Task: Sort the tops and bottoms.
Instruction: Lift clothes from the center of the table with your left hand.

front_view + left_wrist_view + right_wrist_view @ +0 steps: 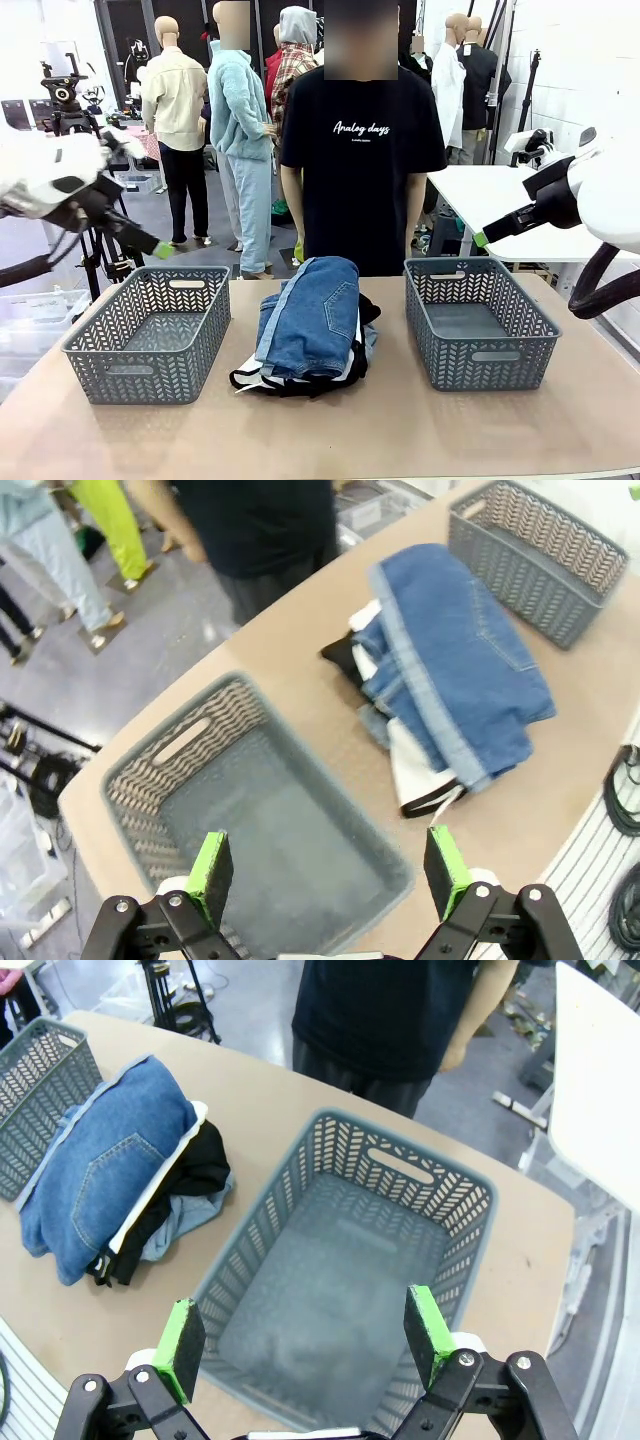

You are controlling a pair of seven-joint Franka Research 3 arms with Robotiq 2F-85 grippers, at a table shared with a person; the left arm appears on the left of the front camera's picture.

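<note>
My left tool (328,868) hangs released above the empty left basket (150,780). My right tool (303,1338) is spread wide over the empty right basket (400,1165). Between the baskets on the surface (270,1090), jeans (110,1160) top a pile, with tops (200,1170) beneath, seemingly one white and one black. A person (360,150) stands beyond.

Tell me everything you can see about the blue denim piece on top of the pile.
The denim piece is mid-blue, folded, with a stitched back pocket and a paler seam edge showing. It lies topmost on the clothes pile at the table's middle, resting on a white, black-trimmed garment. No gripper or hand touches it.
</note>
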